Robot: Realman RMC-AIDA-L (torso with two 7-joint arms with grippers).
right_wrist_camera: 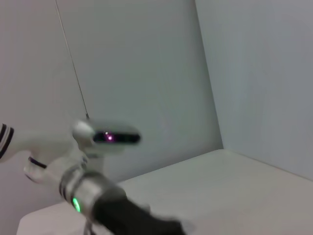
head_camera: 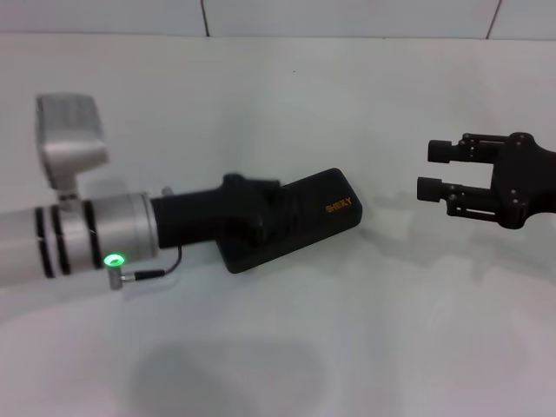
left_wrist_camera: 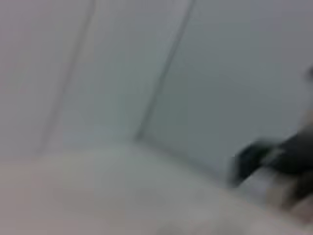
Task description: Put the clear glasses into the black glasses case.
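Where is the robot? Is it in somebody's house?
Probably not a house, more likely a robot test room. The white table holds only a black glasses case, closed. Plain tiled walls stand behind. The left gripper is at the case; the right gripper hovers open nearby.

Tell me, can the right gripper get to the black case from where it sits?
Probably yes. The right gripper is open and off to the right of the black glasses case, with only bare table between them. The left gripper covers the case's left part, so only the right end is free.
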